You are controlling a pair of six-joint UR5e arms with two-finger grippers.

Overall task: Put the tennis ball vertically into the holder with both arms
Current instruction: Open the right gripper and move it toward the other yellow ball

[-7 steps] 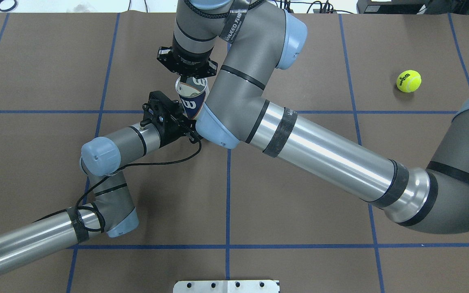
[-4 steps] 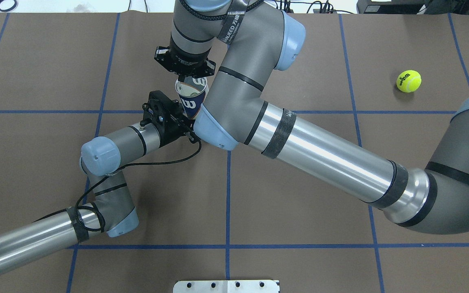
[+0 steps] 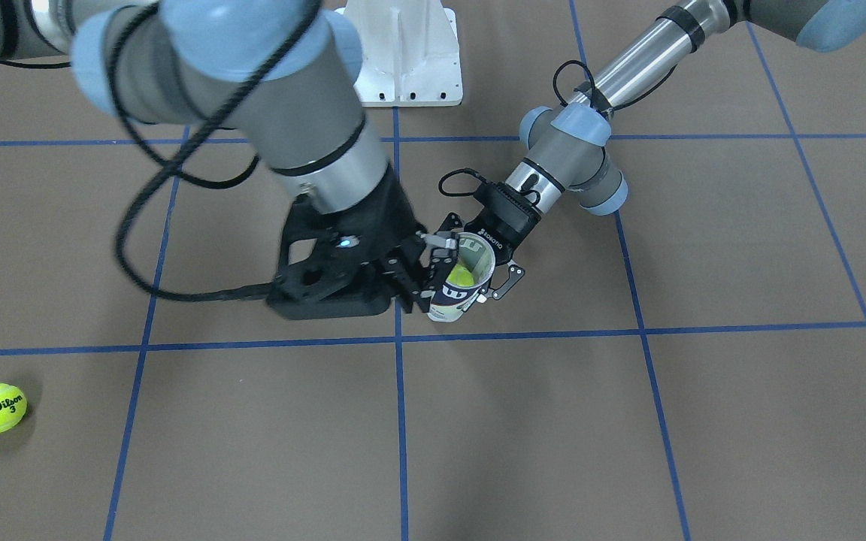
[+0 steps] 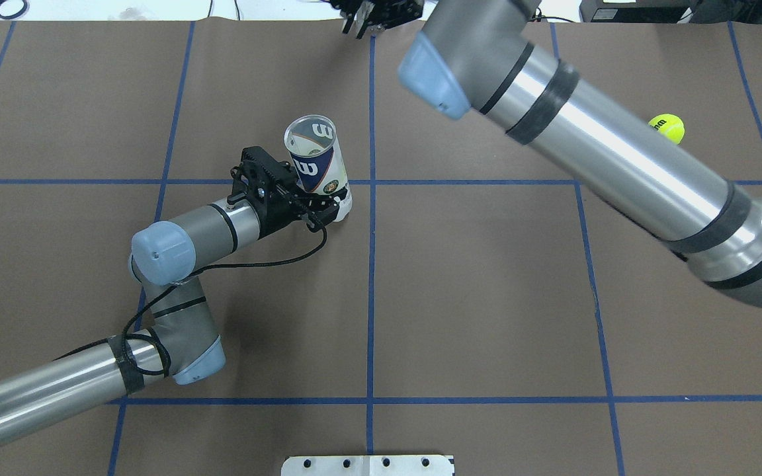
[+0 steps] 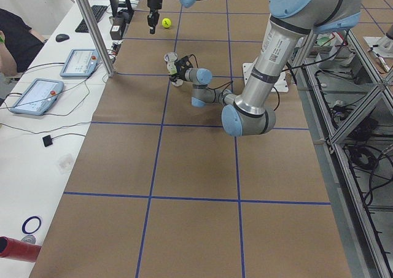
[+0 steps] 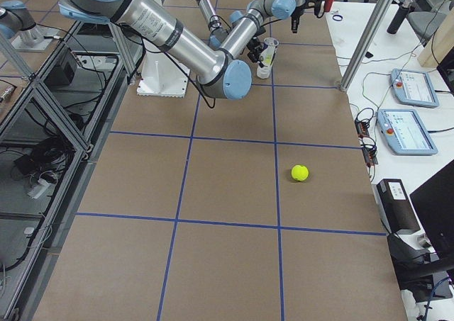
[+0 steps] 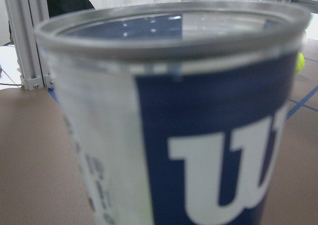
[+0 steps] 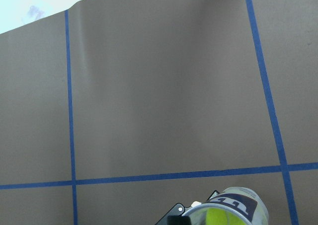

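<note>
Right black two-finger gripper (image 4: pixel 362 18), over can mouth a moment ago, now pulled up and away toward far edge of brown worktop (image 4: pixel 487 297); fingers closed, nothing held. Clear plastic cylindrical tennis-ball can (image 4: pixel 315 158) unmoved: upright, left of centre, nearer far edge. My left black two-finger gripper (image 4: pixel 321 203) still clamped round its lower part. Yellow-green tennis ball (image 3: pixel 461 276) inside can. Second yellow-green ball (image 4: pixel 667 127) unchanged, toward far right corner.

The holder (image 5: pixel 171 63) stands upright on the brown bench (image 5: pixel 196 167); the left claw (image 5: pixel 177 75) sits against its side. A yellow tennis ball (image 5: pixel 166 23) lies farther off.
</note>
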